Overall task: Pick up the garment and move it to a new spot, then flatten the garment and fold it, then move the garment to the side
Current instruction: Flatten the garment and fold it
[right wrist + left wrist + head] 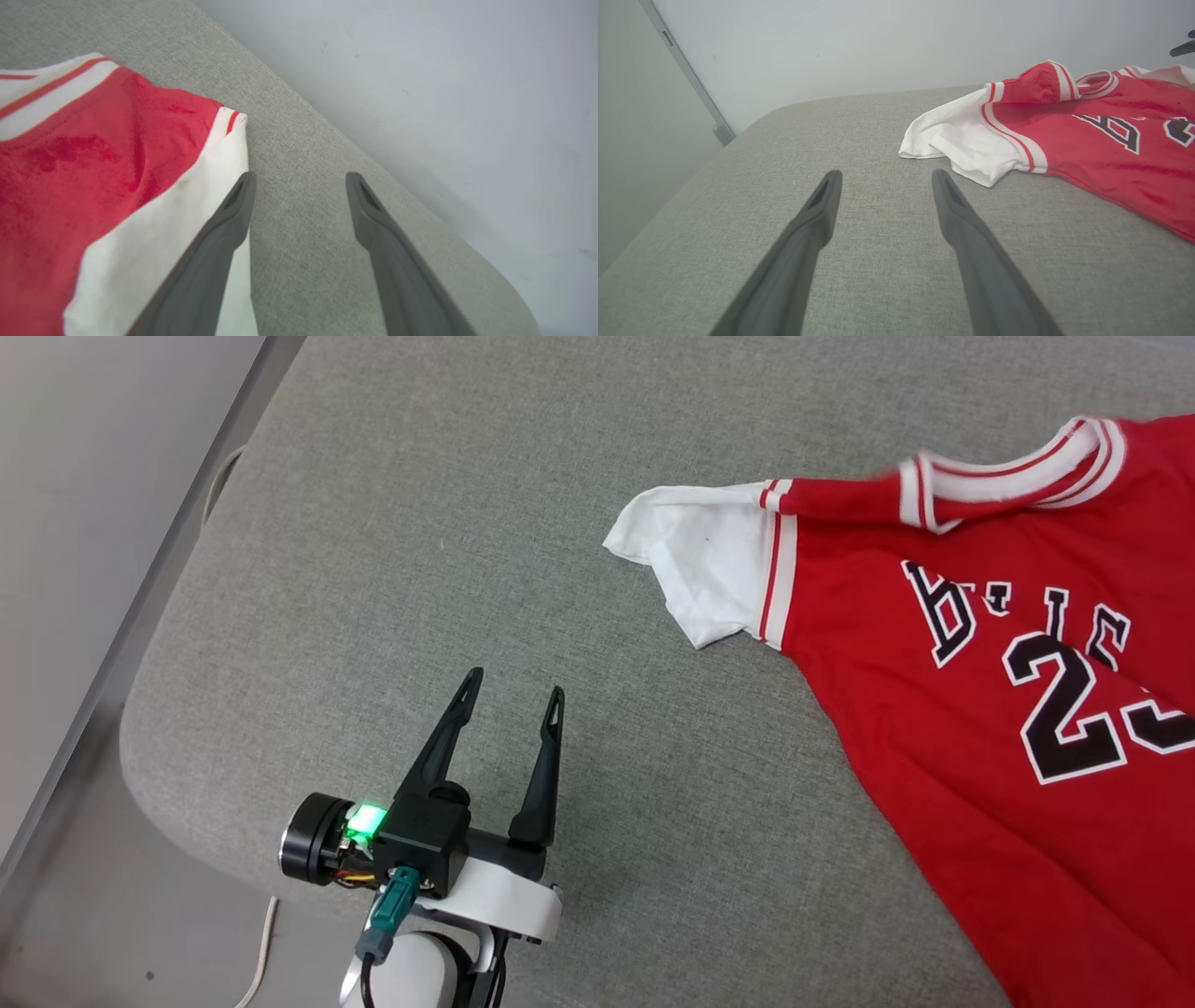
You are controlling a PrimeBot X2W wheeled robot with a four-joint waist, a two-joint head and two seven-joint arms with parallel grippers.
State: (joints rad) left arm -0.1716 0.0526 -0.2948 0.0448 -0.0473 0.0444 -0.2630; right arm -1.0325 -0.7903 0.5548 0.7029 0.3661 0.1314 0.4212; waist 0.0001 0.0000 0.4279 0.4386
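The red garment (pixel 980 728) lies print side up on the right of the grey cushion, its white sleeve (pixel 709 565) spread toward the middle and the "23" print partly cut by the picture's edge. My left gripper (pixel 515 689) is open near the front left, apart from the sleeve, nothing between its fingers. In the left wrist view the garment (pixel 1087 135) lies ahead and right of the left gripper (pixel 886 176). My right gripper (pixel 299 178) is open over bare fabric, its left finger (pixel 219 242) above the other white sleeve (pixel 154 242) of the garment (pixel 70 177).
The grey padded surface (pixel 467 523) has a rounded front-left corner (pixel 149 756), with floor and a pale cable (pixel 257 943) below. A light wall (pixel 878 42) stands behind it. A metal strip (pixel 121 644) runs along the left. In the right wrist view the surface's edge (pixel 373 154) runs close.
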